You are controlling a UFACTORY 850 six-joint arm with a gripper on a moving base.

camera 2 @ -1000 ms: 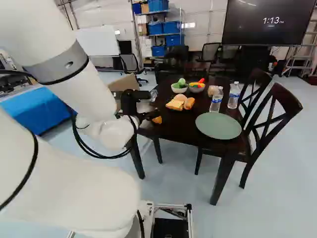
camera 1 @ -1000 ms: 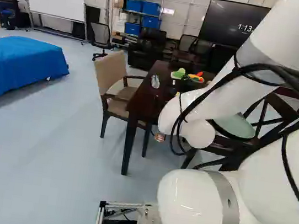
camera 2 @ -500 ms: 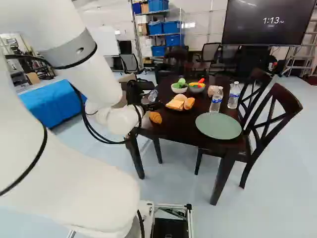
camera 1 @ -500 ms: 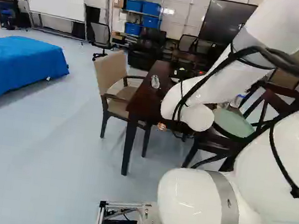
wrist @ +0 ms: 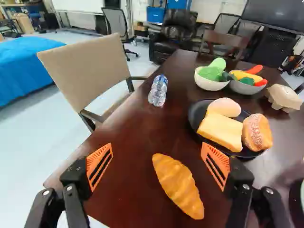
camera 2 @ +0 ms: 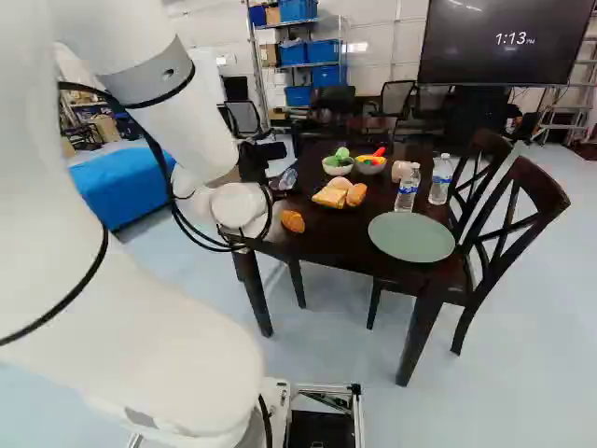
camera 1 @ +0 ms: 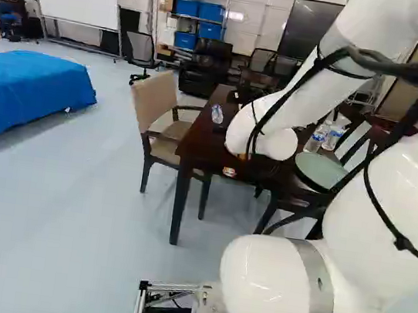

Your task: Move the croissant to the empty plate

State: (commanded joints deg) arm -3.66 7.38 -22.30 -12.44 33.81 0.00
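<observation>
Gaping wide, the pincer (camera 2: pixel 254 166) hangs apart from the croissant (wrist: pixel 178 185), which lies ahead on the table (wrist: pixel 142 128).

A white bowl (wrist: pixel 208 84) and a gray bowl (wrist: pixel 246 89) are sitting side by side on the tabletop (wrist: pixel 135 142). Near them, a black plate (wrist: pixel 194 115) is carrying bread (wrist: pixel 221 131). Two water bottles (camera 2: pixel 407 189) are standing together, and another bottle (wrist: pixel 157 93) is resting near a beige armchair (wrist: pixel 90 66).

Between our parted fingers (wrist: pixel 99 160) we see the croissant (wrist: pixel 179 186); from it, the black plate (wrist: pixel 195 116) sits at one o'clock, the bottle (wrist: pixel 158 90) at twelve, the chair (wrist: pixel 90 66) at eleven.
</observation>
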